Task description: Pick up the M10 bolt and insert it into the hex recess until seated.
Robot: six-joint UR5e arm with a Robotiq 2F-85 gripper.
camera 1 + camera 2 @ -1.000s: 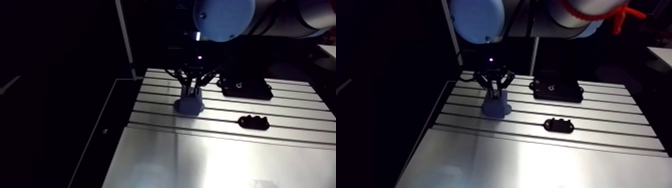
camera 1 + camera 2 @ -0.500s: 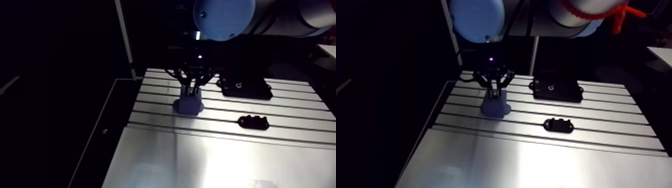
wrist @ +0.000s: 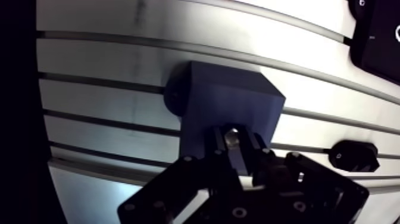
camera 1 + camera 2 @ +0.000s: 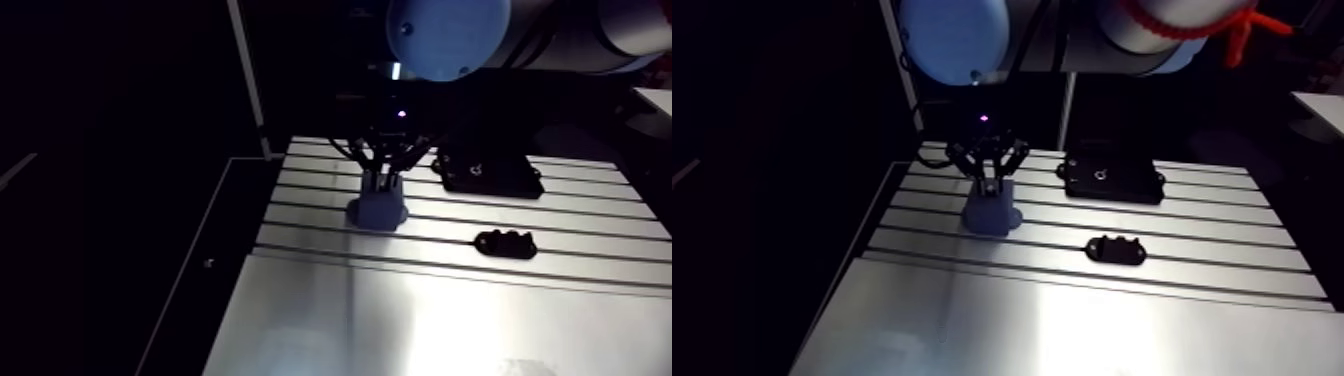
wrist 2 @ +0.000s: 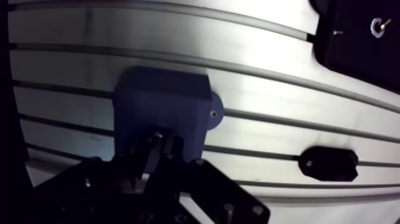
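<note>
A blue block [image 3: 229, 98] stands on the slotted table [image 4: 450, 310] near its back left. My gripper [image 3: 233, 146] sits directly over the block's top, fingers close together. A shiny metal bolt [image 3: 231, 137] shows between them, right at the block's upper face. The lower part of the bolt and the hex recess are hidden by the fingers [image 3: 256, 156]. In the arm view the gripper [image 4: 383, 180] comes straight down onto the block [image 4: 376, 212].
A black flat plate [image 4: 492, 176] lies at the back of the table, to the right of the block. A small black lobed piece [image 4: 507, 243] lies nearer the front right. The table's left edge drops off close beside the block.
</note>
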